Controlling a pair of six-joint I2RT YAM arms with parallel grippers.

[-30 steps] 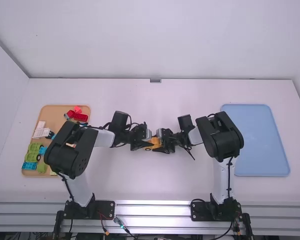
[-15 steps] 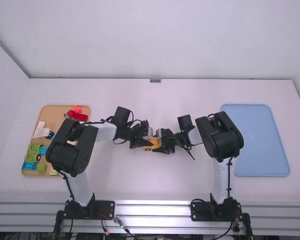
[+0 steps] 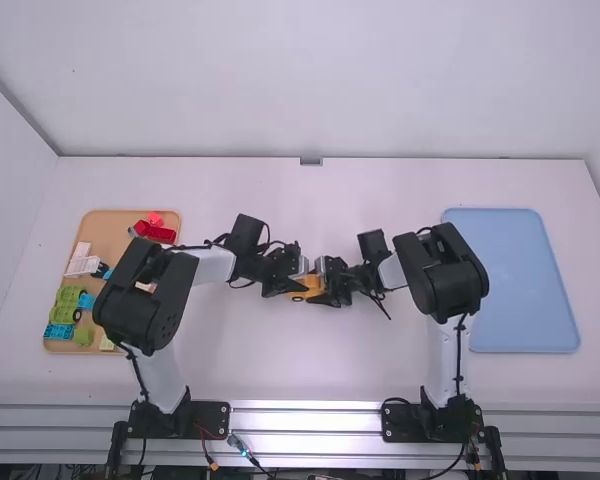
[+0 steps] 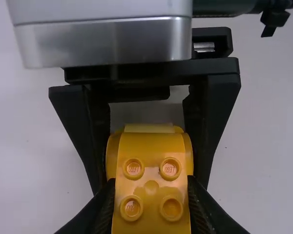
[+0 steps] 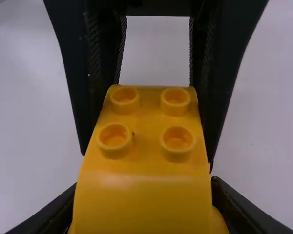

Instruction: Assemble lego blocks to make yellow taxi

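Observation:
Near the middle of the table, my left gripper (image 3: 289, 285) and my right gripper (image 3: 330, 287) face each other over a small yellow-orange taxi body (image 3: 307, 288). In the left wrist view the yellow body (image 4: 151, 190) has round studs on top, and my left gripper (image 4: 151, 202) is shut on its sides. Beyond it, the other gripper's black fingers stand at both sides of the body. In the right wrist view my right gripper (image 5: 144, 207) is shut on the yellow body (image 5: 146, 161), whose studded top lies between the opposite gripper's fingers.
A tan tray (image 3: 117, 226) at the left holds red pieces (image 3: 160, 234), a white piece (image 3: 83, 262), green blocks (image 3: 66, 304) and a blue block (image 3: 58, 331), partly behind the left arm. To the right lies a pale blue tray (image 3: 515, 285), with the right arm's elbow over its edge.
The left arm has shifted slightly to the right, its wrist turning a little. The right gripper and yellow body have barely moved.

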